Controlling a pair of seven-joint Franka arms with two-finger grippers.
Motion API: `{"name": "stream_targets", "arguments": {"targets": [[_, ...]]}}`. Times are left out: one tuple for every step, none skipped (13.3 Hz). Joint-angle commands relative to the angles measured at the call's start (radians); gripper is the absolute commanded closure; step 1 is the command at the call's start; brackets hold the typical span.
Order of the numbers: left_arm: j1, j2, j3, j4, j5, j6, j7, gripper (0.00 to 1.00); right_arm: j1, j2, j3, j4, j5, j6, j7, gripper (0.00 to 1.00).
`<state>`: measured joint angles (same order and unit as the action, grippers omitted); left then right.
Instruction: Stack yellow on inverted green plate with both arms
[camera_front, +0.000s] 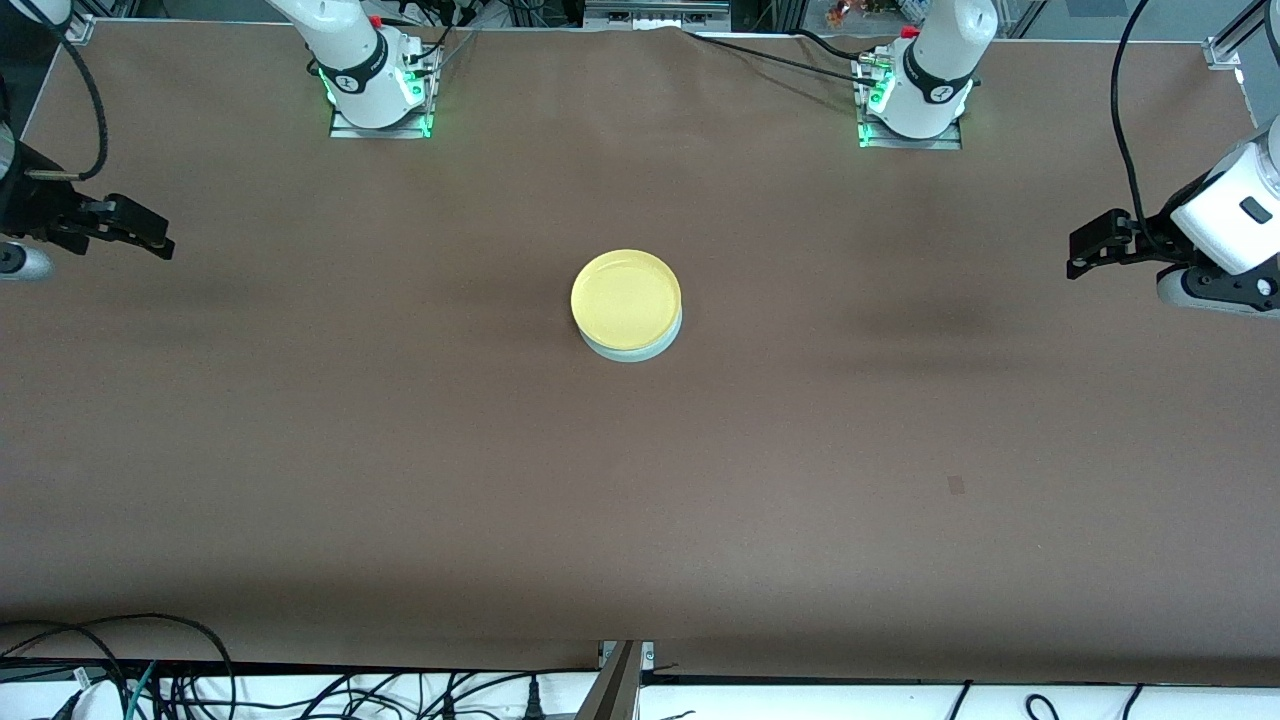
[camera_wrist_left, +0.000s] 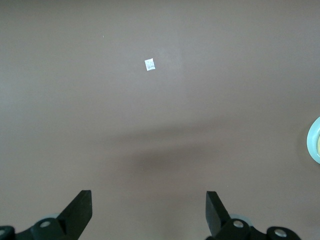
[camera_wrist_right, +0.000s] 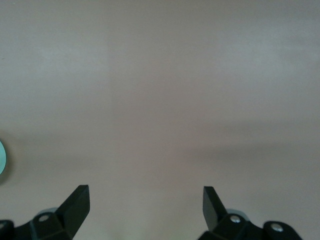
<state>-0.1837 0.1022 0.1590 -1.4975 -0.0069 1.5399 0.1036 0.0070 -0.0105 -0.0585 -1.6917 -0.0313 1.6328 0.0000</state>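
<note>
The yellow plate (camera_front: 626, 298) rests on top of the pale green plate (camera_front: 634, 348) at the middle of the table; only the green plate's rim shows below the yellow one. A sliver of the plates shows at the edge of the left wrist view (camera_wrist_left: 315, 140) and of the right wrist view (camera_wrist_right: 1, 156). My left gripper (camera_front: 1082, 258) is open and empty above the left arm's end of the table, well away from the stack; its own view (camera_wrist_left: 149, 212) shows only bare table between the fingers. My right gripper (camera_front: 155, 238) is open and empty above the right arm's end; its own view (camera_wrist_right: 146, 209) shows the same.
The brown table (camera_front: 400, 450) stretches wide around the stack. A small white scrap (camera_wrist_left: 149, 64) lies on it, seen as a small dark mark in the front view (camera_front: 956, 486). Cables run along the front edge (camera_front: 150, 680).
</note>
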Motion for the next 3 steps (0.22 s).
{"name": "stream_targets", "arguments": {"targets": [[0.001, 0.033, 0.002, 0.062, -0.016, -0.015, 0.011, 0.0, 0.004, -0.019, -0.003, -0.025, 0.013, 0.013, 0.003, 0.0], [0.001, 0.033, 0.002, 0.062, -0.018, -0.015, 0.011, 0.0, -0.002, -0.019, -0.001, -0.023, 0.011, 0.013, 0.003, 0.0], [0.001, 0.033, 0.002, 0.062, -0.016, -0.015, 0.011, 0.0, -0.008, -0.019, 0.006, -0.022, 0.011, 0.012, 0.003, 0.0]]}}
